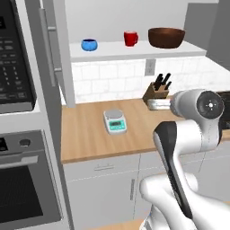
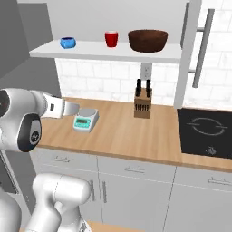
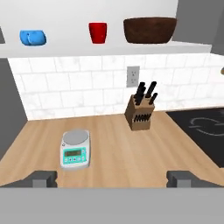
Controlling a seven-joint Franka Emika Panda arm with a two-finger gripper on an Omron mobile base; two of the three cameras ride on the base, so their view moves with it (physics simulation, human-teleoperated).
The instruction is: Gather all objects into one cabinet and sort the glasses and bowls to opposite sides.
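Note:
On the open cabinet shelf (image 1: 134,51) stand three things in a row. At the left is a small squat blue vessel (image 1: 89,44) (image 2: 67,43) (image 3: 33,37). A glossy red mug (image 1: 130,38) (image 2: 111,38) (image 3: 98,32) stands in the middle, and a wide dark brown bowl (image 1: 166,37) (image 2: 147,40) (image 3: 149,29) at the right. My gripper (image 3: 112,179) hovers over the wooden counter, well below and in front of the shelf. It is open, its fingertips (image 3: 43,178) set wide apart with nothing between them.
A white kitchen scale (image 3: 75,149) (image 1: 114,121) and a knife block (image 3: 141,112) (image 2: 142,105) stand on the counter (image 2: 136,136). A black cooktop (image 2: 206,131) lies to the right. The cabinet doors (image 1: 54,45) (image 2: 195,50) stand open at both sides. A microwave and oven (image 1: 18,134) are at the left.

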